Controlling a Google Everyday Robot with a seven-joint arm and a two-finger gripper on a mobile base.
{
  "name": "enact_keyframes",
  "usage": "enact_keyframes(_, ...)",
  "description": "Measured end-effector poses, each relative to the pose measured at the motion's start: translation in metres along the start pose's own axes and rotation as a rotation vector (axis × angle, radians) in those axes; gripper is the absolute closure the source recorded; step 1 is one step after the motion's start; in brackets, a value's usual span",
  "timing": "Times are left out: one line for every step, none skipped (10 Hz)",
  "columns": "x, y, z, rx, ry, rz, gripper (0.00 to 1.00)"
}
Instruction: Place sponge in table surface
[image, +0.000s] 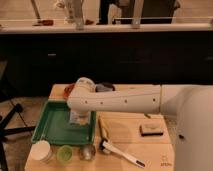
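Note:
My gripper (80, 118) hangs low over the green tray (50, 131) at the left of the wooden table (155, 150), at the tray's right side. A pale, yellowish block that looks like the sponge (76, 120) sits right at the gripper; I cannot tell whether it is held or lying on the tray. My white arm (125, 102) reaches in from the right and hides the gripper's upper part.
A white cup (41, 150), a green cup (64, 153) and a metal cup (87, 151) stand along the front edge. A white-handled brush (122, 154) lies beside them. A small dark block (151, 130) sits on a wooden board (125, 127). A dark bowl (105, 87) is behind the arm.

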Motion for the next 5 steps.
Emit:
enact_keyframes(0.013, -0.001, -0.008, 0.013, 0.008, 0.017, 1.00)
enact_keyframes(0.025, -0.001, -0.012, 0.022, 0.017, 0.038, 1.00)
enact_keyframes(0.039, -0.002, -0.015, 0.029, 0.027, 0.070, 1.00)
enact_keyframes(0.051, -0.003, -0.017, 0.033, 0.038, 0.103, 1.00)
enact_keyframes(0.065, -0.004, -0.018, 0.035, 0.050, 0.139, 1.00)
